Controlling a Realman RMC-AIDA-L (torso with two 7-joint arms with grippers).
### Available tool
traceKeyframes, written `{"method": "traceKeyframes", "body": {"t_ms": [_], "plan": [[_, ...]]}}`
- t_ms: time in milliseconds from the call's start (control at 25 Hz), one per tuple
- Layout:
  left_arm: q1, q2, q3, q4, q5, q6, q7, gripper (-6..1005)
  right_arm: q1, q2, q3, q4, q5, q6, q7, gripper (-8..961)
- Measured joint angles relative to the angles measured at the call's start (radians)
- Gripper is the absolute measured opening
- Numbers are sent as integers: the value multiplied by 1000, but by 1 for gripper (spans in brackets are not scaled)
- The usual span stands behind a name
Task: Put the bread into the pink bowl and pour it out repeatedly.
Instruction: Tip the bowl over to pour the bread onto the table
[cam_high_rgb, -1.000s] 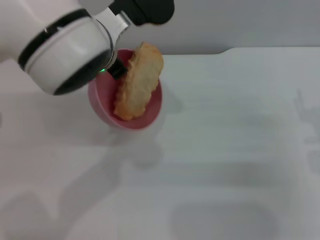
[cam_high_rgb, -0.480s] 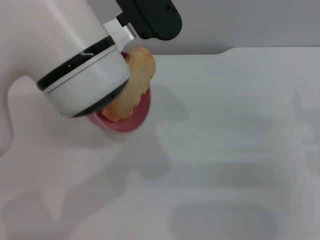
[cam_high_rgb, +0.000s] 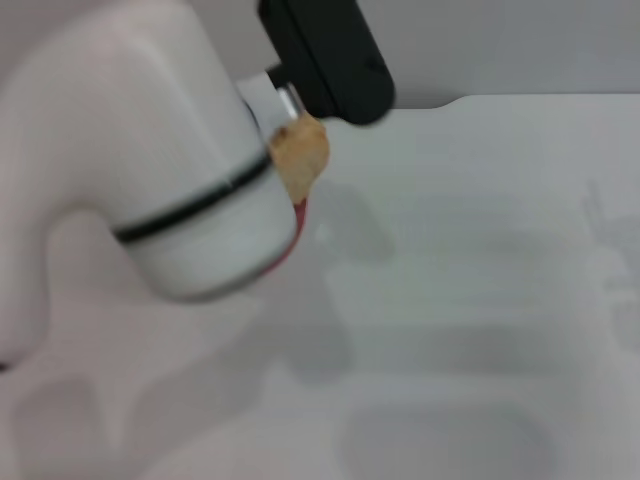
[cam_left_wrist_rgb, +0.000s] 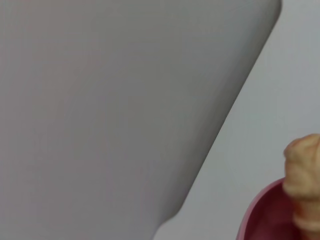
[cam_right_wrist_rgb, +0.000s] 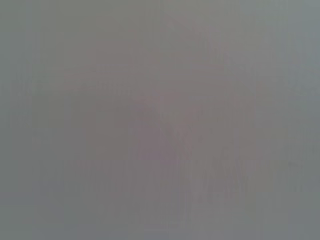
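From the head camera, my left arm (cam_high_rgb: 150, 170) fills the near left of the view, a big white forearm with a thin black ring around it, and it blocks most of what I need to see. Just past its edge a thin sliver of the pink bowl (cam_high_rgb: 296, 222) shows, raised off the table (cam_high_rgb: 480, 300) and tipped up steeply. The bread (cam_high_rgb: 300, 155) pokes out above that sliver, one pale golden end visible, right below the black wrist block. The left gripper's fingers are clamped on the bowl.

On the left wrist camera I see a curve of the bowl's rim (cam_left_wrist_rgb: 260, 210) with the ridged end of the bread (cam_left_wrist_rgb: 304, 175) sitting against its inside.

The right wrist feed gives me only flat grey; the right gripper appears nowhere. I can read no writing or labels anywhere.
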Motion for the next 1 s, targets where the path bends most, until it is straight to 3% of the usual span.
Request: {"method": "traceKeyframes", "body": {"t_ms": [360,960,1000], "plan": [[-5,-1,143,-1,105,7,-15,58,10,0,-1,14,0,0,0,667],[-10,-1,110,-47,156,47,-71,59,27,-2,-22,-21,3,81,25,666],[-12,-1,77,-46,169,51,-74,59,27,-2,-25,-29,3,89,25,666]]}}
